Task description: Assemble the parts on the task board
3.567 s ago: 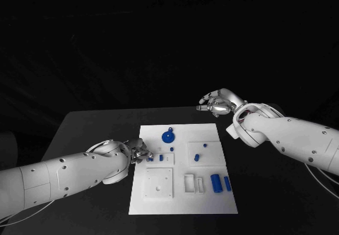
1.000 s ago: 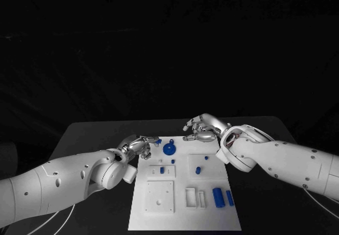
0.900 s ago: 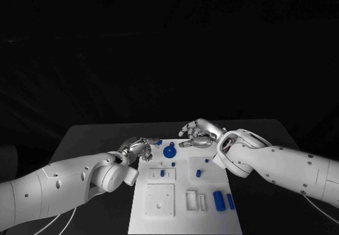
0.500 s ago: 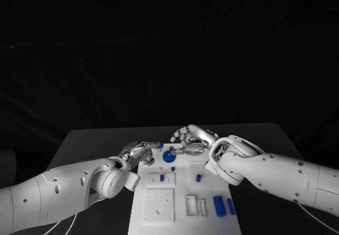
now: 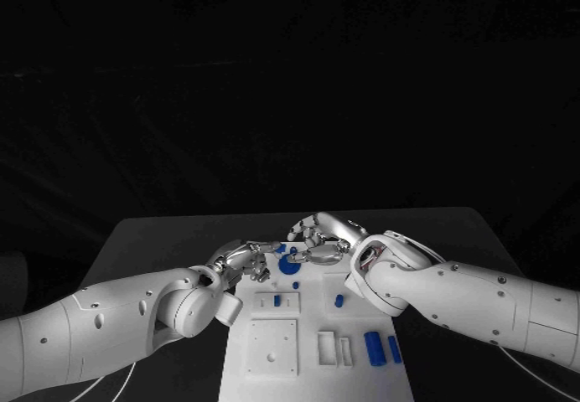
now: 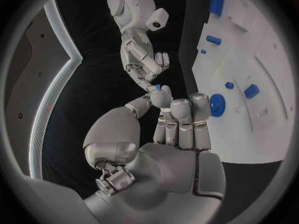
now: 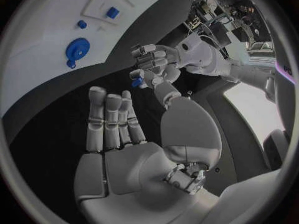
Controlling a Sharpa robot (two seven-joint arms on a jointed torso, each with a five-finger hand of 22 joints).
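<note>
A small blue part (image 7: 137, 81) is pinched in the left hand (image 5: 251, 258) above the task board (image 5: 308, 352), the right hand (image 5: 317, 239) is held open beside it, and the part could be dropped if the pinch is loosened too early in a handover.

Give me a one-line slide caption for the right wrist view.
Right hand open, fingers extended, facing the left hand, which pinches a small blue part beside the task board.

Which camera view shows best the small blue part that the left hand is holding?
The right wrist view: the small blue part sits in plain sight between the fingers of the left hand, facing the camera. In the left wrist view only its blue tip peeks above the fingers. In the head view it is a small blue spot between both hands.
</note>
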